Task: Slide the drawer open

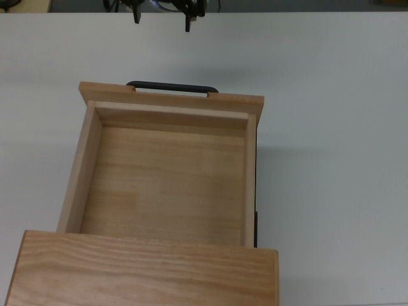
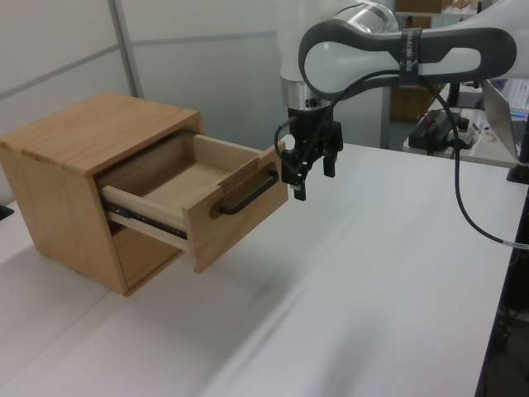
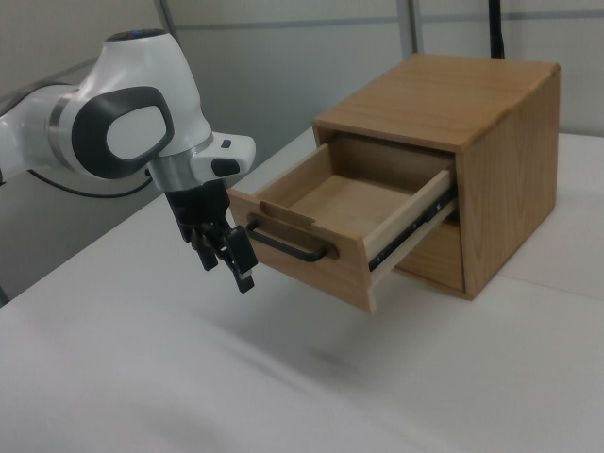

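Drawer (image 1: pixel 167 178) pulled well out of the cabinet (image 2: pixel 62 165), box interior bare and exposed in the top view, black side rails (image 3: pixel 415 225) showing in the right view. Front panel hanging above the white worktop (image 2: pixel 372 273), well forward of the cabinet front. Black bar handle (image 1: pixel 171 86) mounted flat across the panel, free of any grip.

Gripper (image 2: pixel 312 168) hovering just beside the handle, off the drawer's front, apart from the bar and above the worktop. Fingers (image 3: pixel 243 275) spread wide, holding nothing, tips pointing downward. In the left view, placed just to the left view's right of the handle's far end, near panel height. In the right view, placed just to the right view's left of the handle (image 3: pixel 288 245), one fingertip close to the bar's near end but not touching. In the top view, only the two dark fingertips (image 1: pixel 189 24) visible at the upper edge, well beyond the handle, far apart from each other.

White arm (image 2: pixel 388 45) arching in from the left view's right, wrist vertical above the gripper. Cabinet standing on the worktop behind the drawer, top slab (image 1: pixel 143 271) covering the drawer's rear end in the top view.
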